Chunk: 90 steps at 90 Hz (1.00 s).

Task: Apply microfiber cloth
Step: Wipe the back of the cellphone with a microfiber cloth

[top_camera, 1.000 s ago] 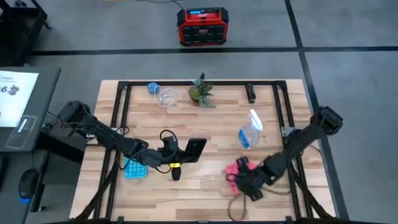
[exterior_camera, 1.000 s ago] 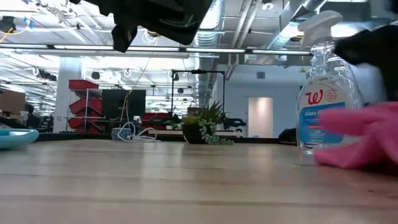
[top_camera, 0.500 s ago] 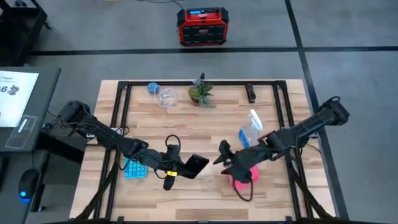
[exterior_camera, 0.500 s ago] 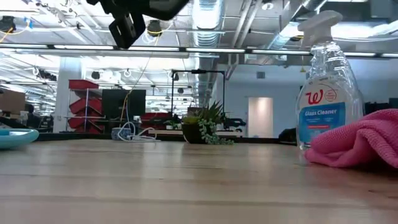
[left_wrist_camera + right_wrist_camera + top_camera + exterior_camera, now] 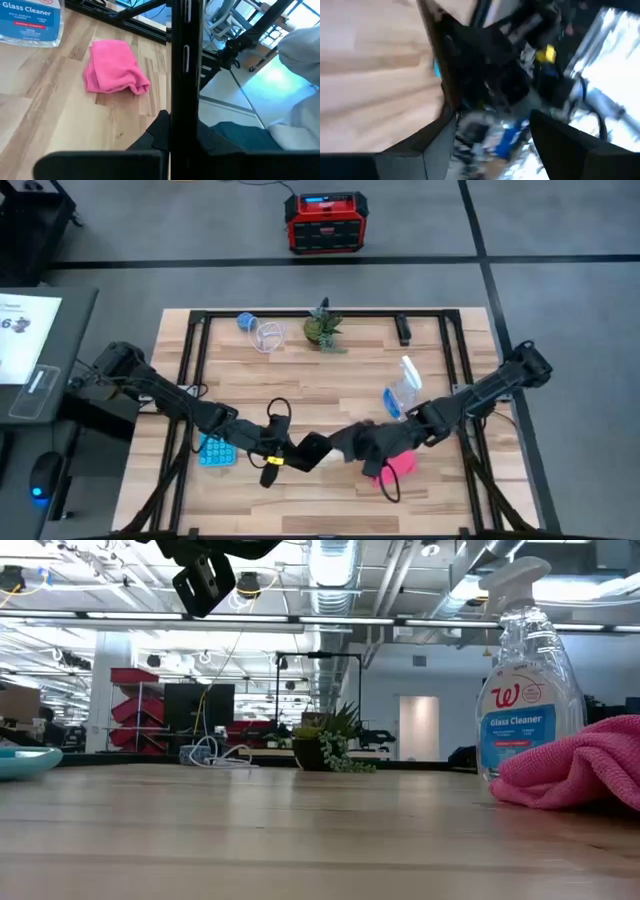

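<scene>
Microfiber cloth (image 5: 398, 464) lies crumpled, lower right of centre. Your left gripper (image 5: 300, 454) clamps the phone (image 5: 313, 448); right gripper (image 5: 350, 446) jaws apparently apart.

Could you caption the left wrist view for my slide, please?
Left gripper holds the phone edge-on; pink cloth lies bunched on the table beside the cleaner bottle.

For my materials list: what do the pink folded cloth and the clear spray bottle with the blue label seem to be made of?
The pink folded cloth looks like soft, matte microfiber: it lies in rounded, slumped folds with a fuzzy surface. The clear spray bottle appears to be glossy transparent plastic: the room shows through it, and its trigger head looks white and opaque, probably plastic too.
</scene>
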Motion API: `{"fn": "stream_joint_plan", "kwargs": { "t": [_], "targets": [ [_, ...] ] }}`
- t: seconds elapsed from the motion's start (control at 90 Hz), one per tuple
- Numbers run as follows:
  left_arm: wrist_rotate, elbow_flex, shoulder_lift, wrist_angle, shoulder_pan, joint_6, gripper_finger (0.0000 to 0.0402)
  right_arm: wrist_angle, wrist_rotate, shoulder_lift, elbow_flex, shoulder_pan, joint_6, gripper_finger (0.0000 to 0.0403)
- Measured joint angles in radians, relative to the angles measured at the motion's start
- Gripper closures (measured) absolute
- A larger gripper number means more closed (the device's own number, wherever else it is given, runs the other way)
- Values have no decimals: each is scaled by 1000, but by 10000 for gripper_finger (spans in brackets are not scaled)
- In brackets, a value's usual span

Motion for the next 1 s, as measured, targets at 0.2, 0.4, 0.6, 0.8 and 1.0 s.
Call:
{"fn": "stream_joint_plan", "kwargs": {
  "t": [0.2, 0.4, 0.6, 0.8, 1.0],
  "targets": [
    [2, 0, 0, -2, 0, -6, 393, 92, -1, 78, 0, -27, -196, 174],
    [-7, -1, 1, -11, 2, -11, 393, 106, -4, 96, 0, -49, -193, 248],
    [16, -2, 0, 2, 11, -20, 387, 96, -22, 95, 3, -49, -179, 365],
    [2, -2, 1, -12, 31, 4, 318, 32, 9, 94, 3, -40, -88, 380],
    [26, -1, 0, -3, 60, 82, 224, -24, 11, 96, -1, -10, -10, 385]
  ]
}}
